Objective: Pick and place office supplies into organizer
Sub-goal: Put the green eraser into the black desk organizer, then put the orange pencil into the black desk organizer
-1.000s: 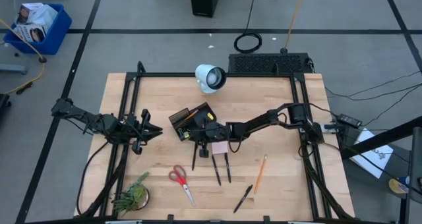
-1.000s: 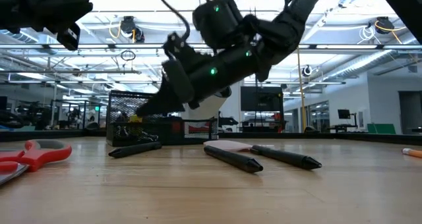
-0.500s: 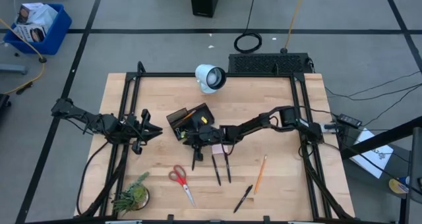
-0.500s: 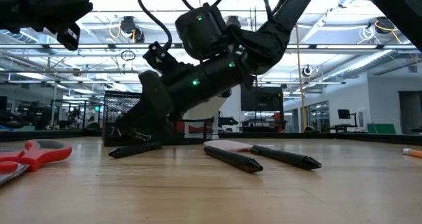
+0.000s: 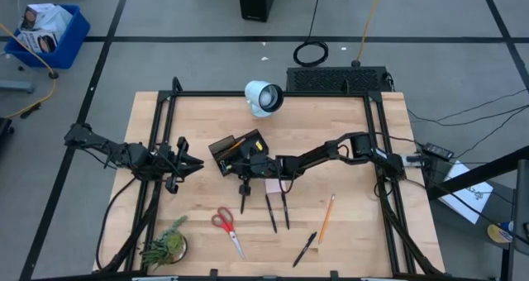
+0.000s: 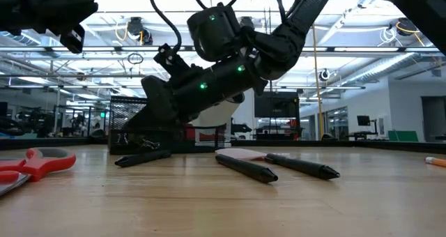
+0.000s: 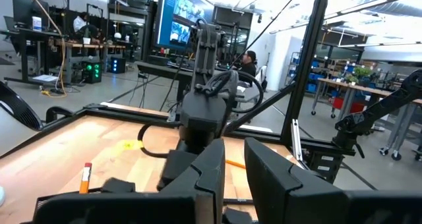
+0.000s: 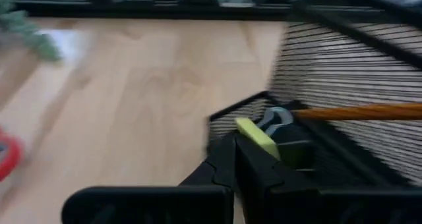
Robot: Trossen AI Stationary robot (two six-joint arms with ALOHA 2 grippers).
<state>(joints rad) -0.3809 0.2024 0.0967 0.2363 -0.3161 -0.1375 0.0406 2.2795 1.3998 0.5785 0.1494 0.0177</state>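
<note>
The small black organizer (image 5: 236, 151) sits at the table's middle, and the right wrist view shows a yellow-and-black clip (image 8: 258, 136) and an orange pencil (image 8: 359, 111) inside it. My right gripper (image 5: 243, 179) is shut with its fingertips in the organizer's left end, at the clip. This gripper (image 8: 235, 159) seems to touch the clip. Three black pens (image 5: 278, 210) lie in front of the organizer. A pink sticky pad (image 5: 274, 186) lies partly under the arm. Red scissors (image 5: 225, 224), another pencil (image 5: 326, 217) and a fourth pen (image 5: 304, 249) lie nearer. My left gripper (image 5: 195, 164) waits at the left, fingers nearly together.
A white cylinder (image 5: 264, 97) lies at the far edge, with a black grille box (image 5: 339, 79) behind the table. A green plant (image 5: 165, 245) stands at the near left corner. Bare wood lies between the left gripper and the organizer.
My right gripper has moved a little toward the table's left at the same height, ending in the organizer's left end. The supplies on the table have stayed put.
</note>
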